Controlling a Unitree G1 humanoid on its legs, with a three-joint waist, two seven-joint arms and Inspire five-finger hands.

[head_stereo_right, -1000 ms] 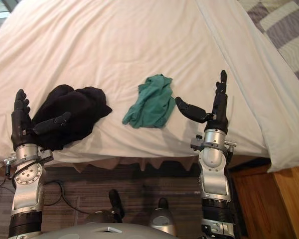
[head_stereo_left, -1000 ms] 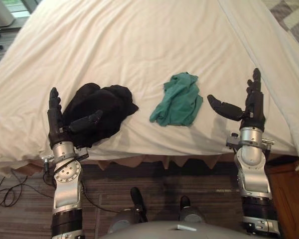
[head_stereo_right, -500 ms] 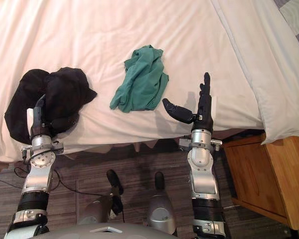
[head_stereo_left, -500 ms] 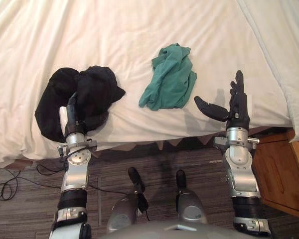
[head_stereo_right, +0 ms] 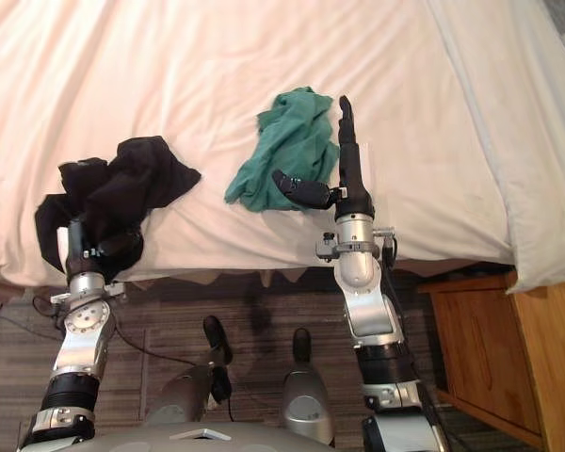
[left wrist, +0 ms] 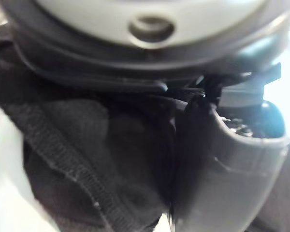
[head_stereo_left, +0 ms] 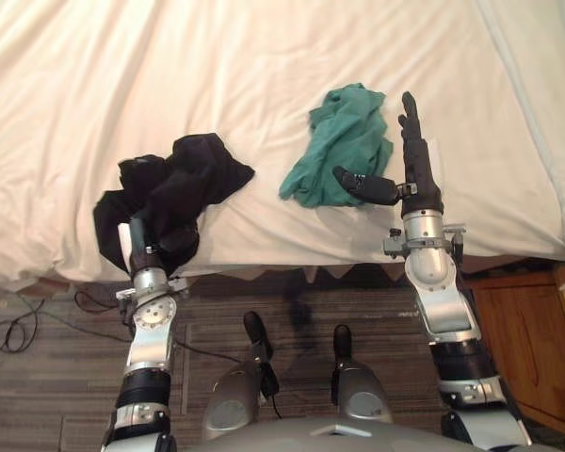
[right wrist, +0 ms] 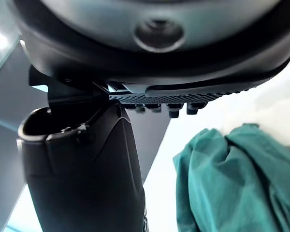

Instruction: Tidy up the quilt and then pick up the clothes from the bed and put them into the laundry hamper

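Note:
A black garment point(head_stereo_left: 184, 179) lies bunched near the bed's front edge on the left. My left hand point(head_stereo_left: 149, 243) is dug into its near side, fingers curled into the cloth, and the black fabric point(left wrist: 87, 159) presses against the palm in the left wrist view. A crumpled green garment point(head_stereo_left: 344, 141) lies to the right of it on the white quilt point(head_stereo_left: 264, 56). My right hand point(head_stereo_left: 416, 169) stands upright just right of the green garment, fingers straight. Its thumb reaches to the garment's near edge, and the green cloth point(right wrist: 232, 179) shows beside that thumb.
The quilt hangs over the bed's front edge above a dark plank floor. A wooden nightstand point(head_stereo_right: 490, 348) stands at the lower right beside the bed. A thicker fold of quilt point(head_stereo_right: 537, 141) runs along the bed's right side.
My left hand's fingers have curled into the black garment and bunched it up. My right hand has moved left, up against the green garment. The camera has shifted too.

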